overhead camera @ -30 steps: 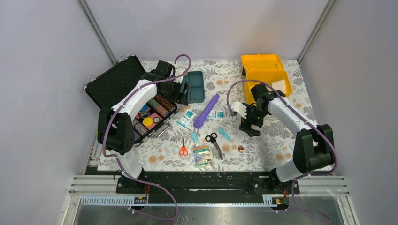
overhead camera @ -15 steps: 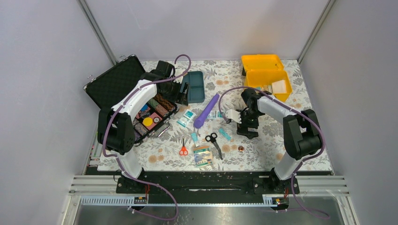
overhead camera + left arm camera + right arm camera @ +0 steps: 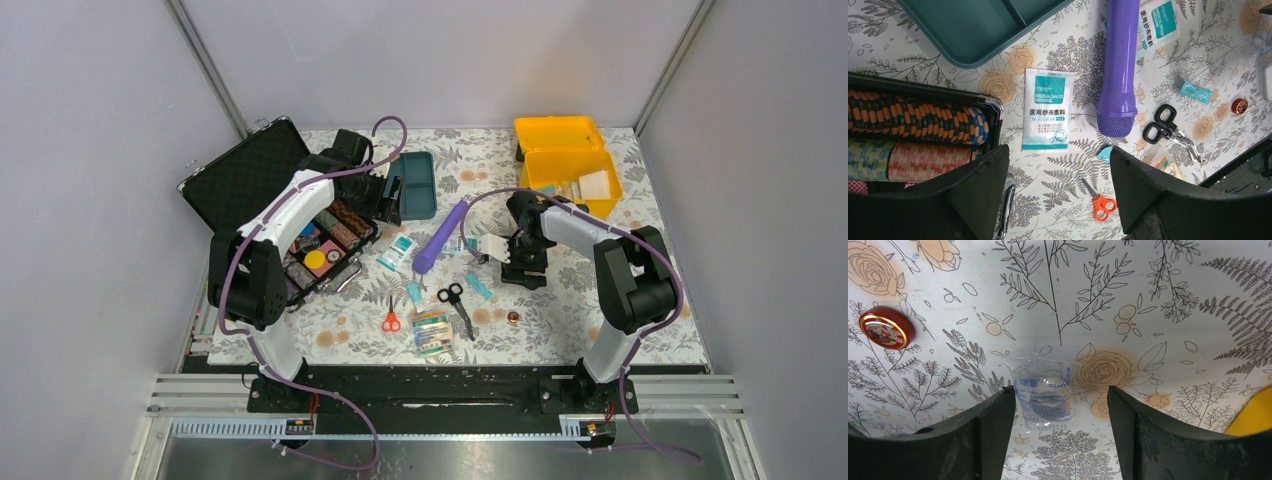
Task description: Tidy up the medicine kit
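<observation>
The yellow medicine kit stands open at the back right, and a corner of it shows in the right wrist view. Its teal tray lies apart on the cloth at back centre. My right gripper hangs low over the cloth, open, its fingers either side of a clear sachet with blue print that lies flat. My left gripper is open and holds nothing, above the black case's right edge.
A black case of colourful rolls sits at the left. On the cloth lie a purple microphone, gauze packets, black scissors, orange scissors, a bandage pack and a red tin.
My right arm has dropped lower, its jaws narrowing a little. The left arm has not moved.
</observation>
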